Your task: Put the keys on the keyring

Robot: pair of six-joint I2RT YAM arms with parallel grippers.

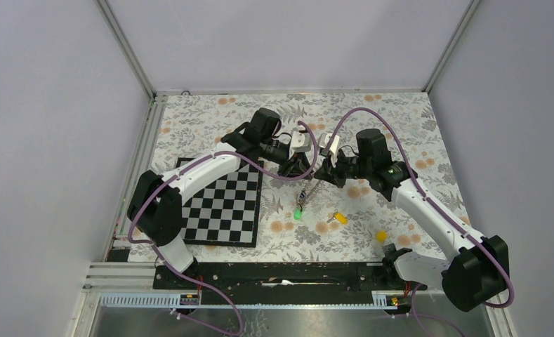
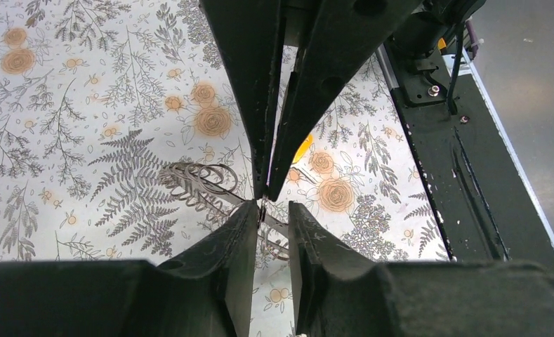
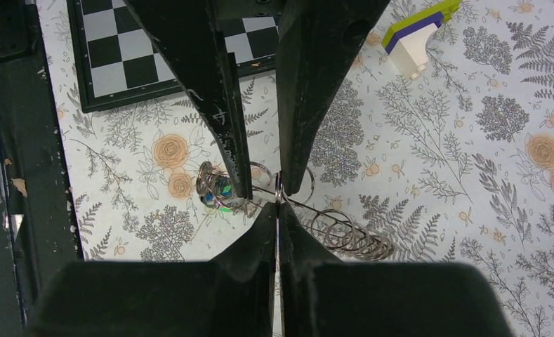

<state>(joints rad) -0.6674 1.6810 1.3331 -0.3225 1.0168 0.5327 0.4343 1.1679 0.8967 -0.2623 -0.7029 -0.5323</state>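
Note:
The keyring (image 1: pixel 304 194) is a thin metal wire piece with several loops, seen in the right wrist view (image 3: pixel 351 237) and the left wrist view (image 2: pixel 198 182). It hangs between both grippers well above the cloth. My right gripper (image 3: pixel 279 207) is shut on a thin ring of it. My left gripper (image 2: pixel 272 208) faces it tip to tip; its fingers stand slightly apart astride the wire. Green and blue keys (image 3: pixel 222 191) hang in a ring at the wire's end, green showing from above (image 1: pixel 297 213). Two orange-yellow keys (image 1: pixel 340 217) (image 1: pixel 381 236) lie on the cloth.
A checkerboard (image 1: pixel 225 203) lies left of the grippers. A black rail (image 1: pixel 281 275) runs along the near edge. A white block with a green-yellow strip (image 3: pixel 418 35) stands on the floral cloth behind. One yellow key (image 2: pixel 302 147) lies between my grippers and the rail.

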